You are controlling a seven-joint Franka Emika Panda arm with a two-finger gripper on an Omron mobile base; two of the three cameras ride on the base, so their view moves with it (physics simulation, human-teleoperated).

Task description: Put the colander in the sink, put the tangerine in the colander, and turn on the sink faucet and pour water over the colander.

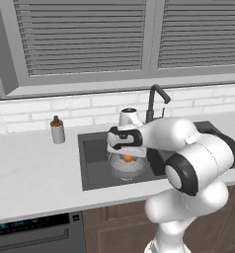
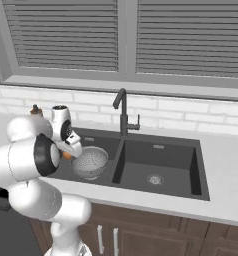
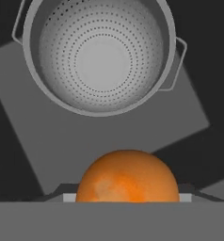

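The silvery mesh colander (image 1: 125, 169) (image 2: 90, 162) (image 3: 102, 56) sits upright in the left basin of the dark grey sink (image 1: 92, 148) (image 2: 166, 152). My gripper (image 1: 126, 154) (image 2: 67, 153) (image 3: 127, 194) hangs above the left basin, beside the colander, pointing down, shut on the small orange tangerine (image 1: 127, 158) (image 2: 66, 155) (image 3: 127, 176). In the hand view the fruit sits low, clear of the bowl, between the fingertips. The tall dark sink faucet (image 1: 154, 101) (image 2: 122, 112) stands behind the basins, and no water shows.
A grey bottle with an orange-brown top (image 1: 57, 130) stands on the counter left of the sink. The right basin (image 2: 155, 175) holds only its drain. White tiled wall and a shuttered window rise behind. My arm's bulky elbow (image 1: 198, 163) hangs over the counter's front edge.
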